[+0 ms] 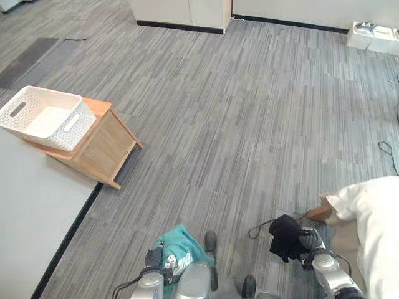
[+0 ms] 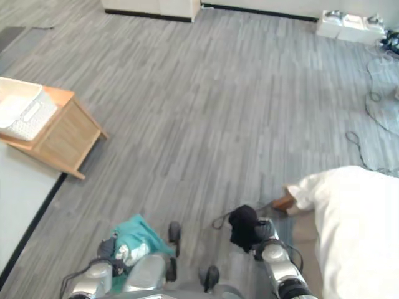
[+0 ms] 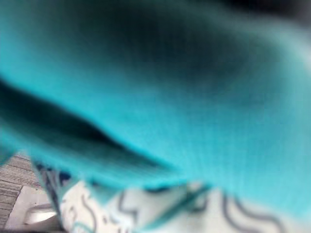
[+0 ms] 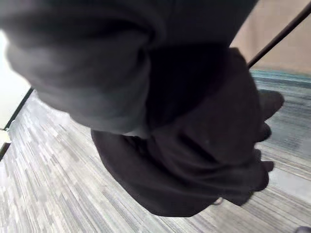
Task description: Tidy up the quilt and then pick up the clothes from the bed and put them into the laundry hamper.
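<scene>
A teal garment with a white patterned part (image 1: 182,247) hangs bunched in my left hand (image 1: 153,258) at the bottom of the left eye view, above the floor. Its cloth (image 3: 170,97) lies right up against the left wrist camera. My right hand (image 1: 312,244) is shut on a black garment (image 1: 286,237), whose folds (image 4: 194,145) hang over the grey floor. The white laundry hamper (image 1: 43,117) stands on a wooden stand (image 1: 106,146) at the far left. The white quilt (image 1: 374,224) covers the bed corner at the lower right, close beside my right hand.
A pale flat surface with a black edge (image 1: 31,212) runs along the left, below the wooden stand. A white cabinet (image 1: 181,12) and white boxes (image 1: 371,34) stand at the far wall. Grey carpet (image 1: 237,124) stretches between the bed and the hamper.
</scene>
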Robot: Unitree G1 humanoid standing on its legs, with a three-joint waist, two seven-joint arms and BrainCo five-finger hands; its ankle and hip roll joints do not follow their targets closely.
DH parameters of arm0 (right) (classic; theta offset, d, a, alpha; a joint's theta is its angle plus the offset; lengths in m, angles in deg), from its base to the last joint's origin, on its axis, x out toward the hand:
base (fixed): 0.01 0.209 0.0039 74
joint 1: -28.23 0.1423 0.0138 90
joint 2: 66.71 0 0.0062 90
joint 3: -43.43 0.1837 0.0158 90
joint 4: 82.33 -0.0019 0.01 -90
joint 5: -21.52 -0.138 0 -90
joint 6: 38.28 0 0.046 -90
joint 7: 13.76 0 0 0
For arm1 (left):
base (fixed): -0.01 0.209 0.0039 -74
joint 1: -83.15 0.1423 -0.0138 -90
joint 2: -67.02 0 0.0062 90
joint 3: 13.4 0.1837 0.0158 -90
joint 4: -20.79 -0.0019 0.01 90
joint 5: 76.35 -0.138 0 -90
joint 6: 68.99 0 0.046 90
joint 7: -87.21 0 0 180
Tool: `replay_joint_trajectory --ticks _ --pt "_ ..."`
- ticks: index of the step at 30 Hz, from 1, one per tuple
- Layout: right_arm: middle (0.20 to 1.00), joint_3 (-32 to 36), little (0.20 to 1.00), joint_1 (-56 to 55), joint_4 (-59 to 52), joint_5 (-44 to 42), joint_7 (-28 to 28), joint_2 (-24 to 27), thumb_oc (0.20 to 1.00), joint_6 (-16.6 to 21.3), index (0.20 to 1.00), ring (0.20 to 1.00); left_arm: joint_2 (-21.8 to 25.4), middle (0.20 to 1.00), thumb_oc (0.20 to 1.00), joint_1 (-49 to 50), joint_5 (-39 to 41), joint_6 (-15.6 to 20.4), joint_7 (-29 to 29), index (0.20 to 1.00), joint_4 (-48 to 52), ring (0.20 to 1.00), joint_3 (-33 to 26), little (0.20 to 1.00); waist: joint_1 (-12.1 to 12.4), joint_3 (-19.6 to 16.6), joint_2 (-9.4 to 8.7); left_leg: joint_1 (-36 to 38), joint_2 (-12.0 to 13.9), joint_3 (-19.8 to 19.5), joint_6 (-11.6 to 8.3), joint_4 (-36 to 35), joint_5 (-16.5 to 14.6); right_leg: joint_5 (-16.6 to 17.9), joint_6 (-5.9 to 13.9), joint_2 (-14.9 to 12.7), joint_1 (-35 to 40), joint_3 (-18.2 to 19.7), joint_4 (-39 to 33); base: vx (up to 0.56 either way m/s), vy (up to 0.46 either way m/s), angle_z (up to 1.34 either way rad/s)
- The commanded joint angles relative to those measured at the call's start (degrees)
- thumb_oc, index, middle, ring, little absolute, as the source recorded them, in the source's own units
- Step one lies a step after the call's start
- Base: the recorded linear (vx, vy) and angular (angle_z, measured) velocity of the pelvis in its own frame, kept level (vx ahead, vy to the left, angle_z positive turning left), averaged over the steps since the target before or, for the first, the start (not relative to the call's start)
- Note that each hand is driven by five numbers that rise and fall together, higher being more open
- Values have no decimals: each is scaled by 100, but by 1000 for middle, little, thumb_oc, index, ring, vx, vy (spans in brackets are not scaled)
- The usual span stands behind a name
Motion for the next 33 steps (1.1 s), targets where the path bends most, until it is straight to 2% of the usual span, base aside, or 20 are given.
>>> replay_joint_trajectory --ticks 1,2,4,5,6,7,8,12,15,16,19,20,21,24,25,26,27,30,32,33 --pt "200 179 200 -30 -553 141 -29 32 200 220 200 200 403 200 200 -308 -340 142 -106 200 128 200 68 200 -258 -86 -162 35 -331 -107 61 374 -604 1855 681 -679 -108 -149 2427 604 227 18" --pt "200 179 200 -26 -552 141 -29 35 200 220 200 200 400 200 200 -310 -340 142 -106 200 128 200 66 200 -257 -90 -152 28 -320 -108 59 366 -593 1861 675 -669 -122 -149 2432 684 204 30" --pt "200 234 200 -80 -678 71 -47 81 200 236 200 200 414 200 200 -440 -391 165 -142 200 259 200 198 200 -671 125 101 859 -370 -683 32 49 -763 980 332 -277 -1209 -180 2439 646 73 96" --pt "200 234 200 -79 -680 71 -47 84 200 235 200 200 411 200 200 -441 -392 165 -142 200 259 200 198 200 -682 121 111 851 -361 -695 29 48 -758 989 326 -271 -1208 -196 2426 626 -14 124" --pt "200 268 200 -125 -726 47 -53 106 200 254 200 200 408 200 200 -452 -436 172 -148 200 282 200 215 200 -787 154 117 1055 -403 -885 -21 10 -874 786 270 -221 -1364 -162 1906 641 -146 119" --pt "200 344 200 -189 -802 -20 -138 157 200 273 200 200 409 200 200 -533 -496 202 -163 200 294 200 260 200 -953 148 90 1345 -435 -1278 -164 -13 -1133 729 240 -263 -1402 -32 168 890 -199 141" --pt "200 367 200 -227 -814 -29 -171 170 200 270 200 200 400 200 200 -573 -545 206 -171 200 263 200 249 200 -1041 124 94 1506 -420 -1443 -236 -13 -1330 877 274 -327 -1424 110 -705 658 -169 152" --pt "200 289 200 -244 -844 148 -91 172 200 180 200 200 322 200 200 -524 -699 217 -163 200 82 200 186 200 -1183 -7 101 2103 -354 -1676 -353 -13 -1762 1396 500 -421 -1558 293 -1568 642 -142 89" --pt "200 97 200 -168 -741 209 29 215 200 228 200 200 243 200 200 -409 -641 242 -166 200 -63 200 166 200 -1202 5 171 1869 -205 -1646 -571 1739 -1326 1447 267 -349 -1325 321 -1063 563 -245 68" --pt "200 85 200 -122 -847 122 19 328 200 243 200 200 240 200 200 -359 -450 259 -120 200 75 200 183 200 -1051 199 54 688 -198 -1607 -637 4126 -660 1356 -45 -433 -950 114 -1103 573 -424 85" --pt "200 115 200 -90 -974 23 6 434 200 247 200 200 271 200 200 -293 -367 263 -109 200 310 200 197 200 -856 368 -73 -126 -94 -1189 -530 5079 -760 1095 -219 -445 -410 -101 -1315 340 -236 79" --pt "200 93 200 -17 -981 0 20 461 200 237 200 200 265 200 200 -317 -377 254 -113 200 329 200 195 200 -765 382 -97 -441 -91 -958 -525 4963 -875 957 -211 -442 -159 -167 -1421 774 -179 4" --pt "200 44 200 6 -1012 -15 62 477 200 249 200 200 225 200 200 -260 -426 253 -100 200 362 200 183 200 -573 306 -85 -773 -180 -619 -500 4033 -1001 716 -164 -374 269 -265 -1580 773 -55 -13" --pt "200 70 200 -67 -996 -11 71 466 200 259 200 200 195 200 200 -173 -486 245 -65 200 430 200 211 200 -481 149 -84 -686 -190 -270 -403 2603 -991 542 -54 -433 513 -350 -1647 537 50 4" --pt "200 151 200 -101 -941 43 -3 486 200 295 200 200 158 200 200 -67 -648 169 -24 200 401 200 196 200 -473 49 -21 -567 94 718 -592 1265 -777 165 40 -376 994 -679 -1629 692 99 -14" --pt "200 151 200 -100 -941 43 -3 486 200 295 200 200 158 200 200 -67 -648 169 -24 200 402 200 196 200 -471 56 -25 -553 88 721 -592 1251 -770 164 41 -380 1002 -678 -1629 890 103 -4" --pt "200 165 200 -79 -953 149 -12 484 200 250 200 200 132 200 200 -34 -709 68 -28 200 345 200 137 200 -494 -103 -22 -330 349 1437 -519 776 -649 36 122 -321 1172 -1001 -1351 609 87 29" --pt "200 134 200 -136 -936 202 -36 371 200 275 200 200 145 200 200 -64 -670 49 -98 200 243 200 146 200 -471 -190 -194 -227 11 1254 -239 819 -758 296 319 -532 995 -1092 -303 489 123 44" --pt "200 159 200 -184 -874 231 -46 215 200 241 200 200 168 200 200 -120 -741 2 -215 200 153 200 182 200 -605 -53 -248 306 -300 1100 105 723 -1097 1388 771 -948 266 -1042 1916 491 178 53" --pt "200 158 200 -182 -874 232 -47 213 200 240 200 200 170 200 200 -121 -741 0 -216 200 154 200 180 200 -606 -52 -261 307 -322 1104 118 711 -1098 1370 780 -973 242 -1032 1961 493 133 62"
